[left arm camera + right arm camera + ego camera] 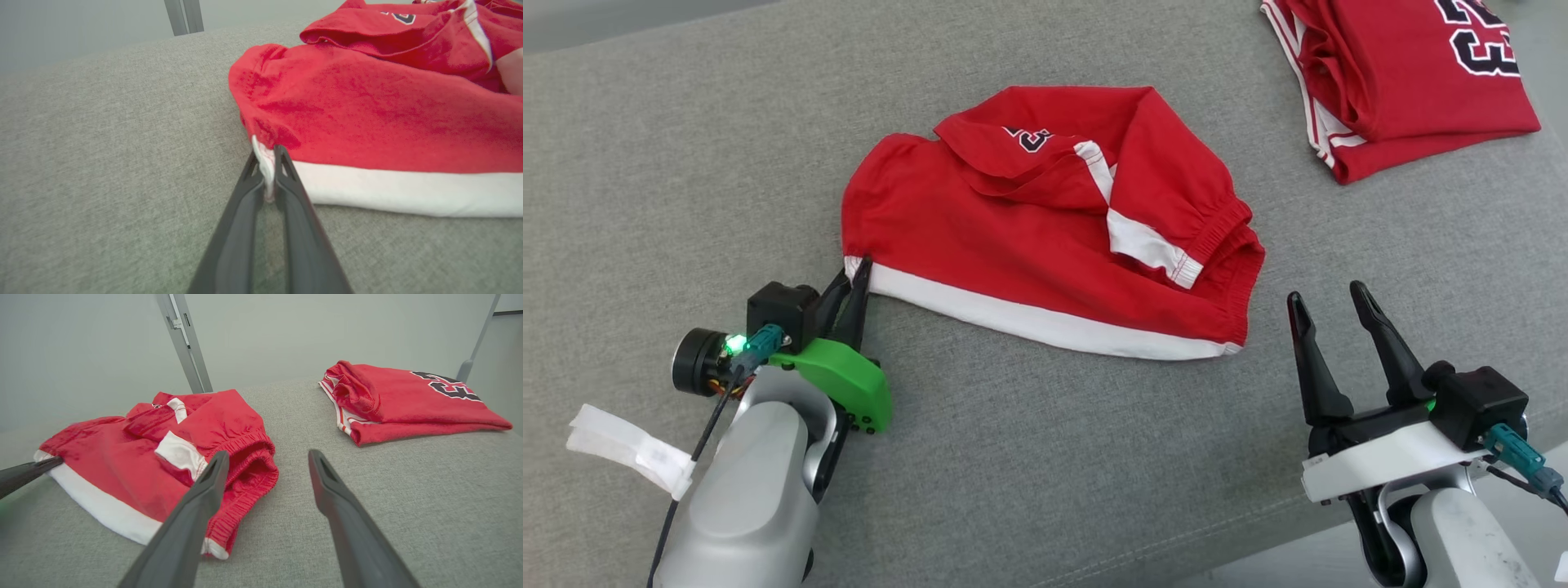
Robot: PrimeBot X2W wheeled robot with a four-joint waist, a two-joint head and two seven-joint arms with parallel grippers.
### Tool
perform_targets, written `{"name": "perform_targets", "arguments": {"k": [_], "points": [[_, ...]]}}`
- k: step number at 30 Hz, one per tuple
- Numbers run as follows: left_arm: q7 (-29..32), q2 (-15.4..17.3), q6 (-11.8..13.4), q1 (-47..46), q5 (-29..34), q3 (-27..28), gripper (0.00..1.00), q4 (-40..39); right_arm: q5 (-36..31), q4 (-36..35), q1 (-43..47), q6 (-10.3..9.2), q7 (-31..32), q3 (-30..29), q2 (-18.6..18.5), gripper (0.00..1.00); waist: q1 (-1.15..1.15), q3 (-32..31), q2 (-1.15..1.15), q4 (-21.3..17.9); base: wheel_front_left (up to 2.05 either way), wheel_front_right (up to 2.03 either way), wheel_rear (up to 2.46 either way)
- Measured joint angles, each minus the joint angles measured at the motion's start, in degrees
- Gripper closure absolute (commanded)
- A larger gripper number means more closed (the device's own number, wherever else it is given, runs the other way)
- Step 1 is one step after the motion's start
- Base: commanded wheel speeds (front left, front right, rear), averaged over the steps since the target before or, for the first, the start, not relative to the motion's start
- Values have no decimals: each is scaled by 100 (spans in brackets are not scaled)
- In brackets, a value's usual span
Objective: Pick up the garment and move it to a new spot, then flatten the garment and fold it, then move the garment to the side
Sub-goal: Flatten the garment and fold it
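Left gripper [859,265]: low on the left side, its two dark fingers squeezed tight on the left corner of the red shorts [1013,229]. In the left wrist view [267,157] a bit of white cloth sits pinched between the tips.
Left arm: it has a green part [841,384] by the wrist and a white tag [629,457] sticking out to the side.
Right gripper [1327,294]: low on the right side, fingers spread wide with nothing in them. The tips are just beside the stretchy end of the shorts and not touching it. In the right wrist view [268,455] they hang above the cushion.
Red shorts: lying in the middle of the grey cushion [686,163], bunched up, with one flap folded over on top.
White band [1029,314]: runs along the near edge of the shorts, flat on the cushion.
Folded red shirt [1405,73]: at the far right, well apart from the shorts, with dark numbers on it.
Metal post [184,343]: stands behind the cushion.
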Motion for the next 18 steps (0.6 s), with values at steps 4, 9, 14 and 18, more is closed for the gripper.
{"name": "perform_targets", "arguments": {"k": [4, 9, 14, 18], "points": [[0, -15, -9, 53, -76, 98, 100, -211, -14, 23, 36, 0, 0, -31, -14, 0, 0, -102, 0, 108, 0, 0, 0], [1, -41, 41, 725, -125, 349, 100, -686, -48, 116, 179, 0, 0, -101, -21, 0, 0, -334, 0, 260, 0, 0, 0], [1, -62, 141, 1530, -178, 523, 100, -1072, -49, 174, 308, 0, 0, -177, -24, 0, 0, -578, 0, 426, 0, 0, 0], [1, -127, 191, 2039, -219, 549, 93, -1301, -48, 207, 411, 0, 0, -249, -41, 0, 0, -733, 0, 578, 0, 0, 0]]}}
